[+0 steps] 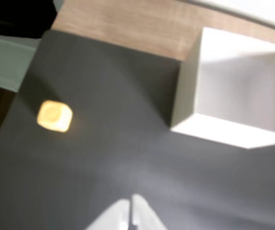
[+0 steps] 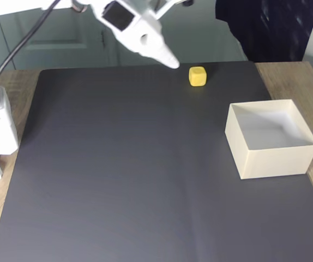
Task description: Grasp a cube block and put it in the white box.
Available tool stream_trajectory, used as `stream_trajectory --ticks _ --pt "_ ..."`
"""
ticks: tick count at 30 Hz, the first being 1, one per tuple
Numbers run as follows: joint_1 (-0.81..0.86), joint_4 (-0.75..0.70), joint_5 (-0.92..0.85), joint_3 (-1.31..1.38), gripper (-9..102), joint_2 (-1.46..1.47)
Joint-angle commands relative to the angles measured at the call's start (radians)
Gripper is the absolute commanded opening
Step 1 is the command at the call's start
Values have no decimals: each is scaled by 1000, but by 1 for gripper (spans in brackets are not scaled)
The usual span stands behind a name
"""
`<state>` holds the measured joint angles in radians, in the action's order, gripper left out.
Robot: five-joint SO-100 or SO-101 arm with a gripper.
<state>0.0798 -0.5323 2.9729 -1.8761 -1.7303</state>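
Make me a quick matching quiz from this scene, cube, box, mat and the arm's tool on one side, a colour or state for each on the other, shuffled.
Things:
1. cube block
2. white box
3. mat
4. tool

Descriptions:
A. dark grey, flat on the wooden table
B. fingers together, held above the mat
C. cream-white, open on top, nothing inside
D. bright yellow, at the mat's far edge in the fixed view

Pairs: 1-D, 2-C, 3-A, 4-B

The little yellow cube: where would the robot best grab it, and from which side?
Probably from above, closing on two opposite flat faces of the cube block. It sits alone on the dark mat, well apart from the white box, so nothing crowds its sides. The gripper, fingers together, would need to open first.
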Motion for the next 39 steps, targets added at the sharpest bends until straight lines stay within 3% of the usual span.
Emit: stream_trajectory --ticks 1,9,19,30,39 --pt "-38 12 -9 163 0 91" --pt "-101 0 -25 420 0 351" --pt "-133 21 -38 456 0 465" --pt "-100 -5 -32 676 0 637" --pt "-72 -67 -6 683 16 647"
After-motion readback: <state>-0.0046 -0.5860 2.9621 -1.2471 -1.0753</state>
